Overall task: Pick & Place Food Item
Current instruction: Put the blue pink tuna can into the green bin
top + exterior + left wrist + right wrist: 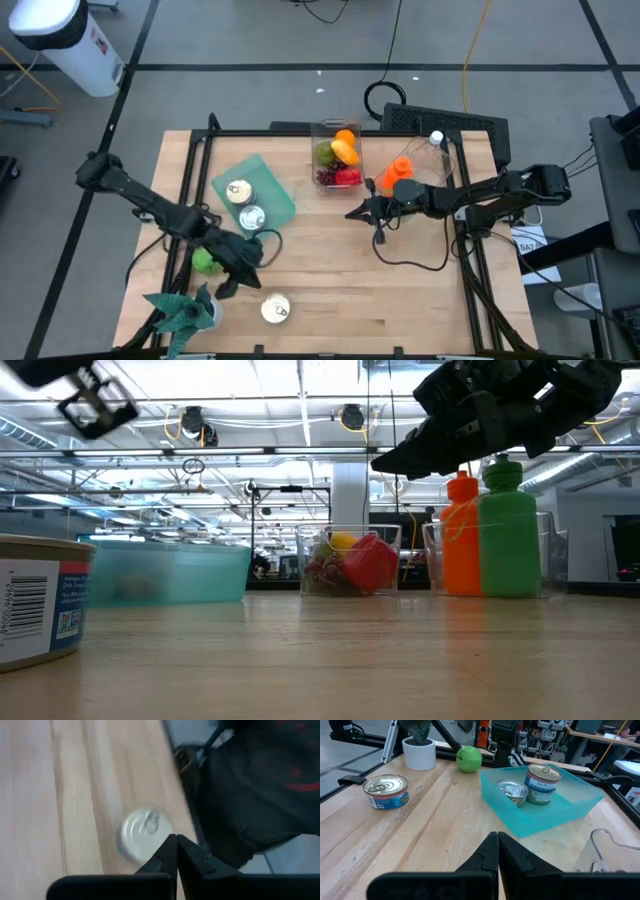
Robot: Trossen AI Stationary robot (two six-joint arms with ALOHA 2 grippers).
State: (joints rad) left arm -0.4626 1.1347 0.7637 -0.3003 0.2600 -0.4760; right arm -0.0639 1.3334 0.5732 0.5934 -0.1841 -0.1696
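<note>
Wooden table [400, 290]: tin [275, 309], teal tray [280, 200].

Wooden table [400, 300] carrying an orange bottle [398, 172] and a green bottle [509, 530] in a clear bin [553, 555]; a small potted plant [190, 312] at the near left corner; white cylindrical bin [70, 40] on the floor beyond.
</note>
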